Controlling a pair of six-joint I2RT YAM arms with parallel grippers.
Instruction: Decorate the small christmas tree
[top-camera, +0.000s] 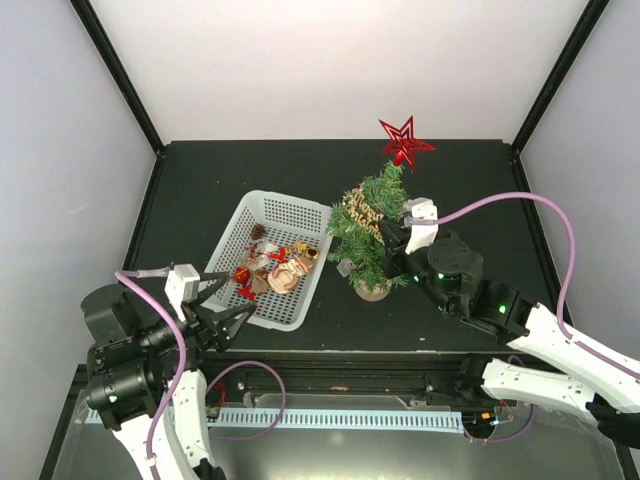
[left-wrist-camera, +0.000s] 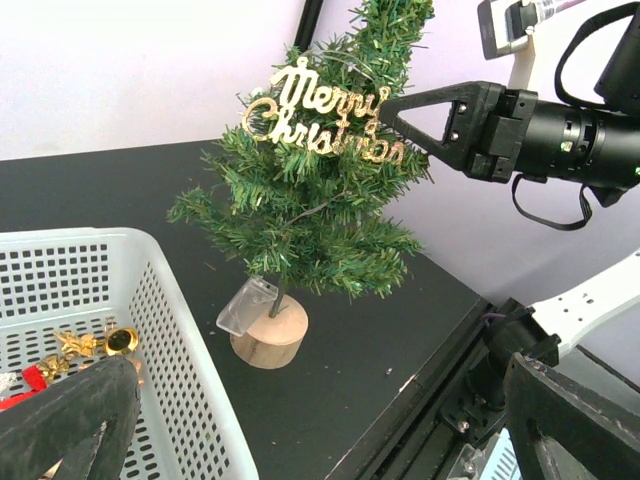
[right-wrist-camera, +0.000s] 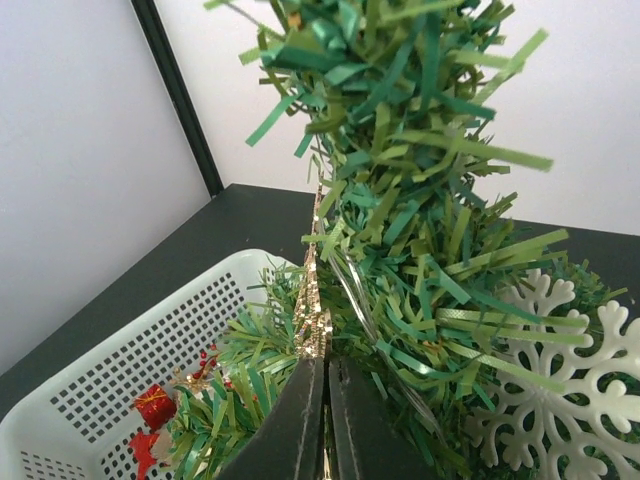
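Note:
The small christmas tree (top-camera: 370, 225) stands on a round wooden base (top-camera: 372, 291) right of the white basket (top-camera: 285, 215). A red star (top-camera: 405, 142) tops it. A gold "Merry Christmas" sign (left-wrist-camera: 320, 110) lies across its upper branches, and a white snowflake (right-wrist-camera: 570, 380) hangs on its right side. My right gripper (left-wrist-camera: 385, 105) reaches into the tree from the right, shut on the sign's end (right-wrist-camera: 318, 310). My left gripper (top-camera: 228, 305) hangs open over the basket's near corner, holding nothing.
The basket (left-wrist-camera: 100, 245) holds several small ornaments, among them red gift boxes (right-wrist-camera: 152, 403) and a gold bell (left-wrist-camera: 122, 341). A clear plastic tag (left-wrist-camera: 245, 305) leans on the tree's base. The table's front edge (left-wrist-camera: 450, 340) runs close in front of the tree.

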